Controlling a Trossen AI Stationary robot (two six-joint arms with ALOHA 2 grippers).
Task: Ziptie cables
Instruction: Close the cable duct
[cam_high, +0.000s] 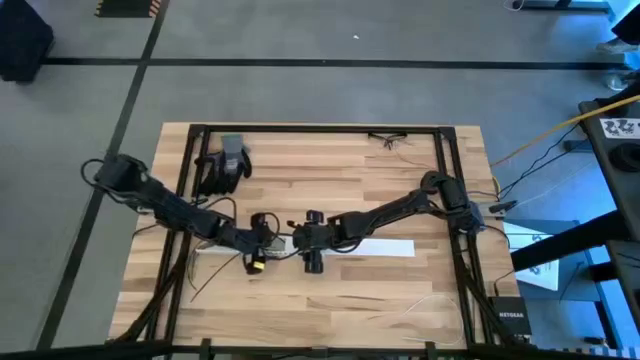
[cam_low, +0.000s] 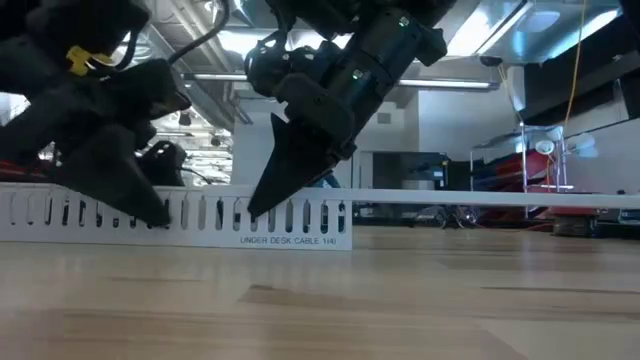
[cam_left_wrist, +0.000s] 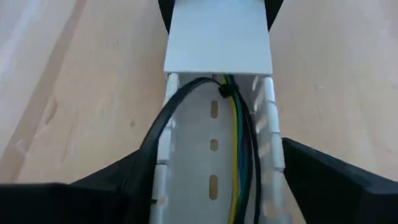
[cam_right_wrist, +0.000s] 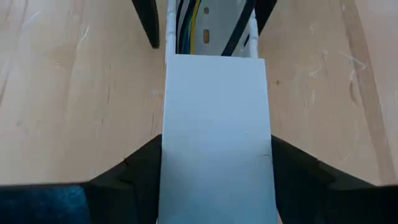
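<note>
Left arm: reaches in from your left across the counter (cam_high: 300, 300), elbow low, wrist angled down toward the middle.
Left hand (cam_left_wrist: 214, 186): your fingers (cam_left_wrist: 336, 180) are spread wide, one on each side of the white slotted channel (cam_low: 180, 215), tips down by the counter; they straddle it, and you cannot tell if they touch its walls.
Right arm: stretches in from the right, forearm running level toward the left arm, wrist tipped down.
Right hand (cam_right_wrist: 214, 180): also spread, its fingers flanking the channel's flat white cover (cam_right_wrist: 214, 130), facing your left hand just across from it.
Cables (cam_left_wrist: 239, 149): lying inside the channel between your left fingers, black, green and yellow strands side by side, one black strand bowing out over the wall, all running under the cover.
</note>
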